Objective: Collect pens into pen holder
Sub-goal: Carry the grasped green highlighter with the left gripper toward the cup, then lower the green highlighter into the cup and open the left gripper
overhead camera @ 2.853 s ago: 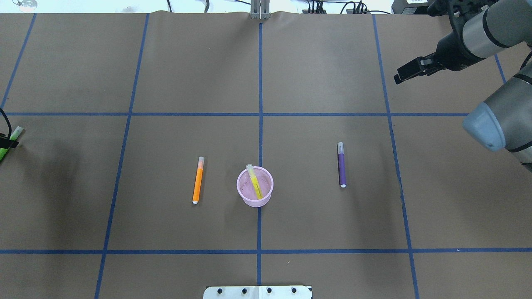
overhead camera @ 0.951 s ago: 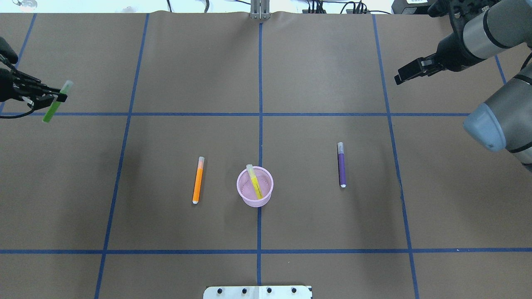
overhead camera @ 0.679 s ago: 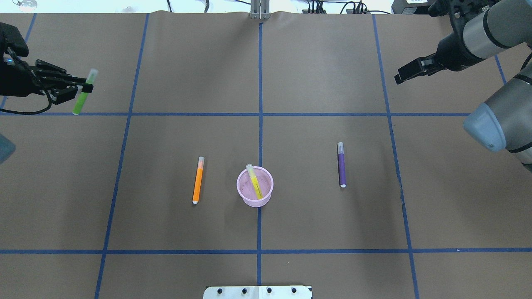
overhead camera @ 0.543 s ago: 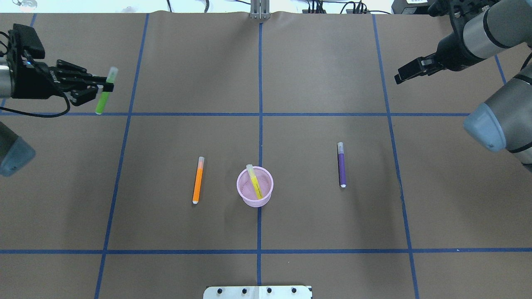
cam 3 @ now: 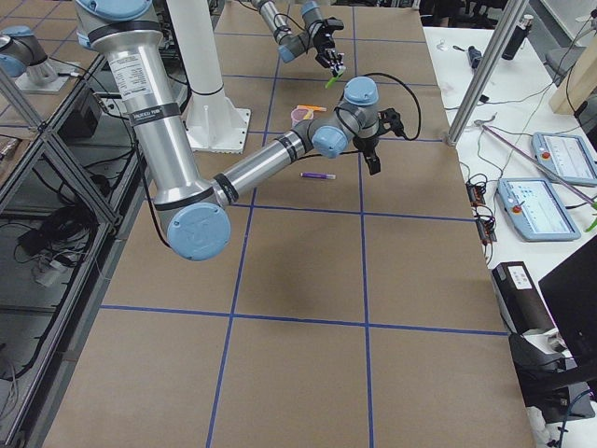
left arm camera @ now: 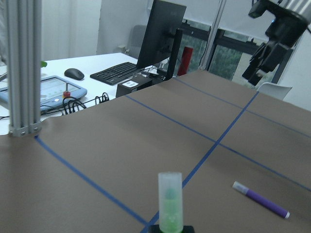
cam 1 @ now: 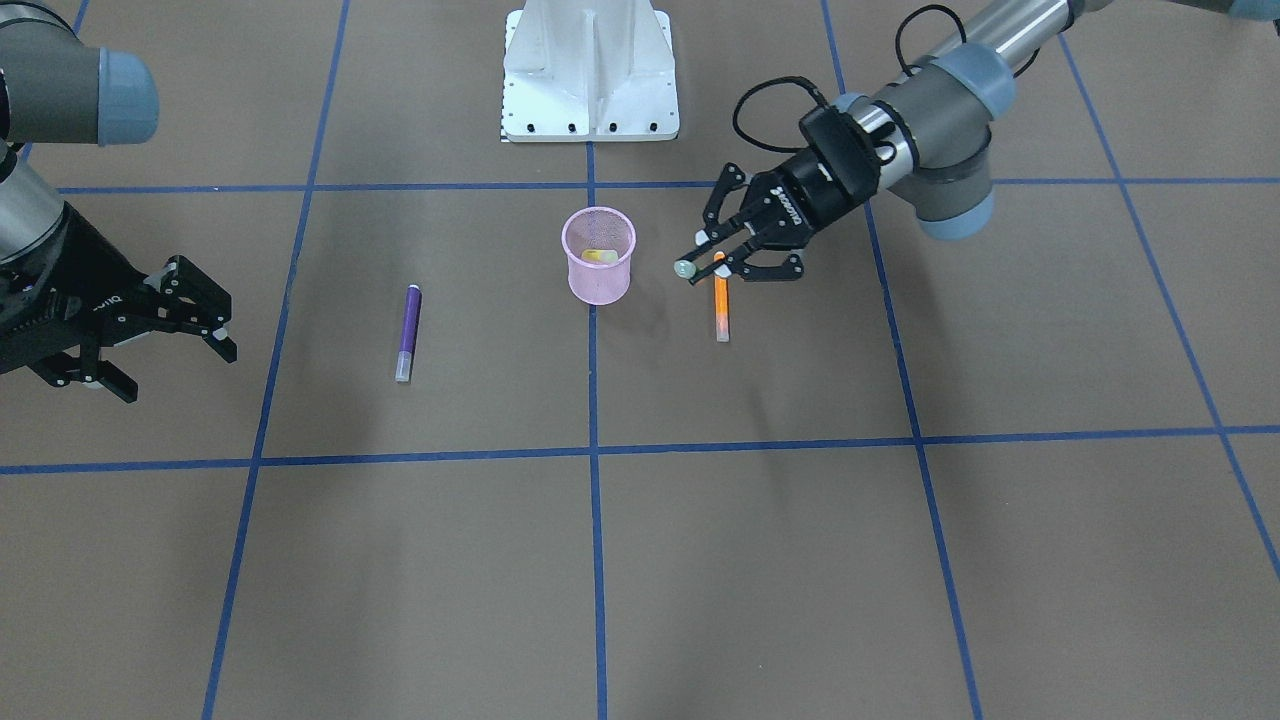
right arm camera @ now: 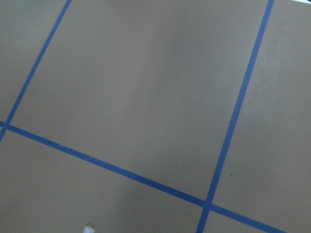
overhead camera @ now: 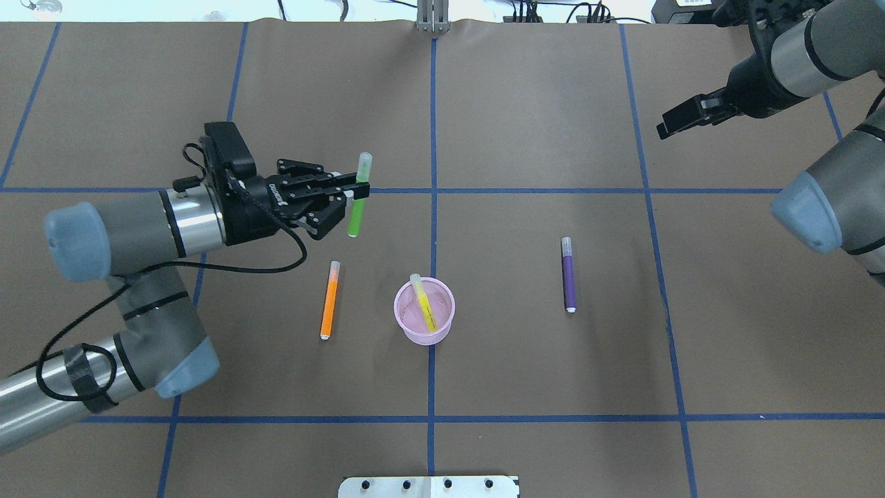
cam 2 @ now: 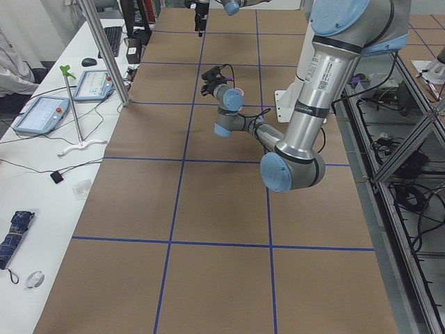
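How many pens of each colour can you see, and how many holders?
Round pink wire-mesh pen holder: 1
Slim green pen, held in the left claw: 1
Slim orange pen, lying on the table: 1
Slim purple pen, lying on the table: 1
Slim yellow pen, inside that holder: 1
Total: 5

I read one marking: white "ROBOTIQ" lettering on the left gripper (cam 1: 700,262) body, just beside the pen holder (cam 1: 598,258). The print on the arm tubes (cam 2: 324,72) is too small for me to read.
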Controlling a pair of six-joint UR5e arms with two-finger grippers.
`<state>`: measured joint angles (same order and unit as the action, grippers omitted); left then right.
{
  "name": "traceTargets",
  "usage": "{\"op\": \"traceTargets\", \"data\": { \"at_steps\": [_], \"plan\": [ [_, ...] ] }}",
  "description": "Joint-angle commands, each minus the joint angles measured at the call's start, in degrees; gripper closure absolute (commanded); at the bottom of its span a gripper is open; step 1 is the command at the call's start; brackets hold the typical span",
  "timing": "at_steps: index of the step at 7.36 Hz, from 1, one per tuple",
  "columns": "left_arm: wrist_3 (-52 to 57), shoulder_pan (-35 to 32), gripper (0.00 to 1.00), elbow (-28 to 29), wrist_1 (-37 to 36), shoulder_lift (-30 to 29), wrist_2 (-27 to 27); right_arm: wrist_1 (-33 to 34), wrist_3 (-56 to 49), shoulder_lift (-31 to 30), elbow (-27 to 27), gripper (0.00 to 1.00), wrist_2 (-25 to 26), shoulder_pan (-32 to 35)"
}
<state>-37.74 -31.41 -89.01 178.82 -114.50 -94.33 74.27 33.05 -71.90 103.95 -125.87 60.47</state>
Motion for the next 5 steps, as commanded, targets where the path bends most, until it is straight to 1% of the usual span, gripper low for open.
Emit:
{"op": "traceTargets", "data": {
  "at_steps": [1, 3, 4, 5],
  "plan": [
    [0.30, 6.95, 0.94, 0.33, -0.05, -2.04, 5.37, 0.00, 0.00, 0.01, -0.06, 0.00, 0.71, -0.09],
    [0.47, 11.09, 0.93, 0.51, -0.05, -2.04, 8.10, 0.00, 0.09, 0.10, -0.15, 0.00, 0.71, -0.09],
    [1.87, 12.50, 0.90, 0.68, -0.05, -2.21, 8.54, 0.00, 0.35, 0.10, -0.06, 0.00, 0.71, -0.09],
    [2.14, 12.95, 0.80, 1.03, 0.04, -2.22, 9.51, 0.00, 0.35, 0.10, -0.15, 0.00, 0.71, -0.09]
  ]
}}
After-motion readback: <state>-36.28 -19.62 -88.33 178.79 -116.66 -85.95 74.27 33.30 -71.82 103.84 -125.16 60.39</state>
